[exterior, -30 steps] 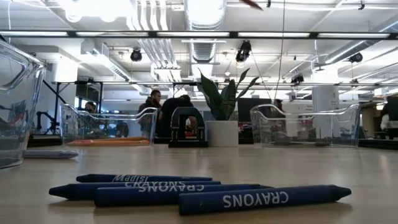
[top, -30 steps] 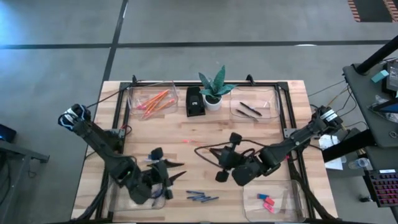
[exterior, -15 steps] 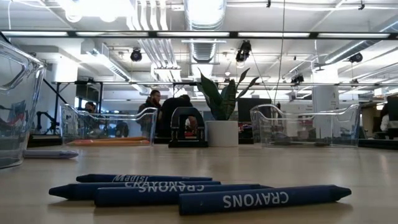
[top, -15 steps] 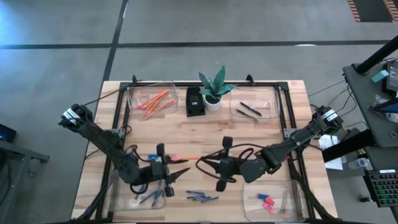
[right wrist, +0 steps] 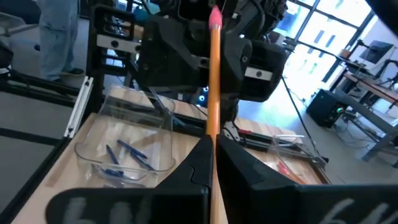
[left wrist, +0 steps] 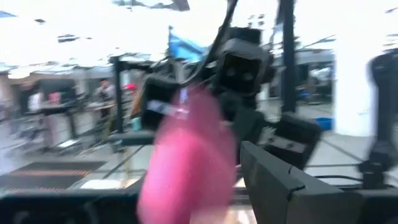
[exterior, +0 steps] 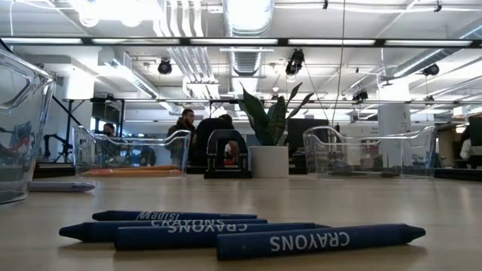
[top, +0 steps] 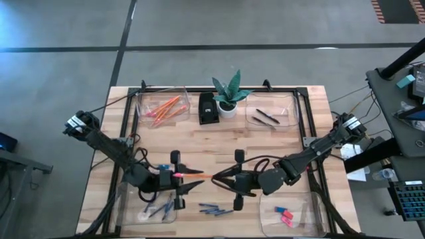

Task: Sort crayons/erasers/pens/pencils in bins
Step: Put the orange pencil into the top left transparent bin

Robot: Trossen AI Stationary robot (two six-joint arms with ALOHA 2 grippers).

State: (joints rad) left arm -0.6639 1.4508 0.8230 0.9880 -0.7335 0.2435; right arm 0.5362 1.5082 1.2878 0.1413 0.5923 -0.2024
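A: Basically a handover is happening mid-table. The right gripper (top: 219, 176) is pinching an orange pencil (top: 201, 176) by one end, jaws fully closed on it. The eraser tip is pointing at the left gripper (top: 178, 175).

B: Is the left one gripping yet?

A: Its fingers are standing partly apart around the pink eraser end; the left wrist view is showing that end (left wrist: 186, 162) right between them. I'm not seeing a firm pinch, so I'm reading it as not yet clamped.

B: How should it go?

A: I'd say the left should be closing squarely on the shaft before the right lets go, keeping the pencil level. Release too early and it's dropping onto the crayons (top: 216, 211) lying loose on the table below.

B: Then where?

A: Probably the far-left bin (top: 141, 99), where the other pencils (top: 163, 108) are lying. Pens (top: 265, 118) are sitting in the far-right bin (top: 291, 101), erasers (top: 284, 215) in the near-right bin (top: 307, 214), and a few crayons are already lying in the near-left bin (top: 126, 214).

B: Anything in the way?

A: The plant (top: 228, 96) and the black box (top: 208, 108) are standing between the far bins, so the left arm should be swinging wide of them.
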